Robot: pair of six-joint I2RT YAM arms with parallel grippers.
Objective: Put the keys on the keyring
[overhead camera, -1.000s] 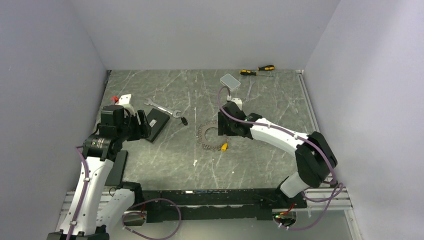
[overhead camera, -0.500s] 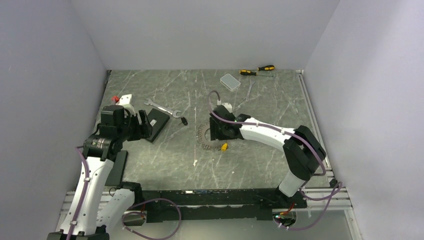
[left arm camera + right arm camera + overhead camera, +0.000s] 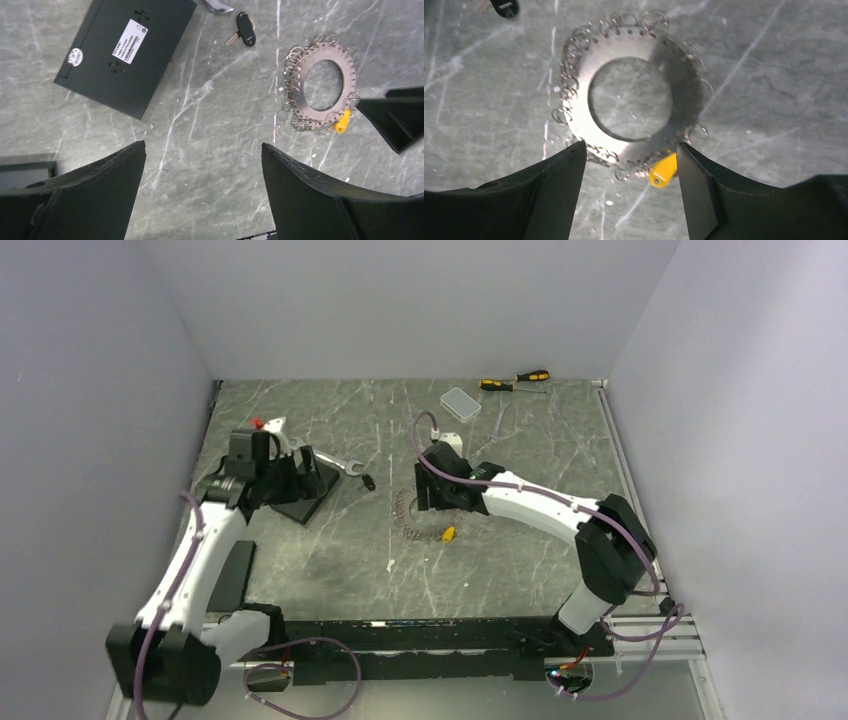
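A flat silvery metal keyring (image 3: 404, 511) – a disc with a round hole, its rim fringed with small wire loops – is lying near the middle of the grey marbled table (image 3: 520, 450), and the right wrist camera is looking straight down on it (image 3: 629, 46). The right gripper (image 3: 630, 147) is hanging directly over the disc's 6 o'clock edge with its jaws spread, holding nothing; the fingertips are not touching the metal. In the top view this gripper (image 3: 432, 502) is covering the ring's right half. A small yellow-headed key (image 3: 663, 170) is lying at the ring's 5 o'clock, touching the fringe, though whether it is threaded on cannot be told. A small black-headed key (image 3: 369, 481) is lying apart from the ring at its 10 o'clock. A tiny pale silver-white key (image 3: 390, 565), too small to make out clearly, is sitting well apart at the ring's 7 o'clock. The left gripper (image 3: 202, 150) is hovering with its jaws spread wide and empty; from above it (image 3: 297, 473) is hanging over a flat black rectangular block (image 3: 318, 488). A silver open-ended spanner (image 3: 345, 462) is lying at the block's 1 o'clock – close beside it.
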